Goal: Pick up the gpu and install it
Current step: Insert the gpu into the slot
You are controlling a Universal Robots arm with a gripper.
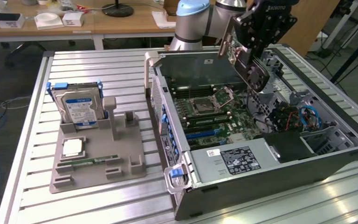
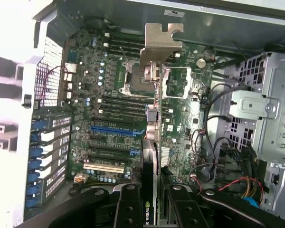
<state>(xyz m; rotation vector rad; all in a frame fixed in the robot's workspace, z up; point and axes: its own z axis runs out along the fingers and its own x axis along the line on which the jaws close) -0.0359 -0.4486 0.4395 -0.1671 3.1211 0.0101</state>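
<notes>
Fingers [image 2: 128,209] clamped on the gpu [image 2: 148,180] hold it edge-on above the motherboard [image 2: 109,95] of the open case [image 1: 272,182], so the install approach looks to be in hand, and seating it likely calls for aligning its edge with the blue slot [image 2: 116,129] below.

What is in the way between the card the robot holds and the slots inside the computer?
Nothing visible. The gripper holds the gpu in the air over the open case, and the slots on the motherboard below lie bare.
</notes>
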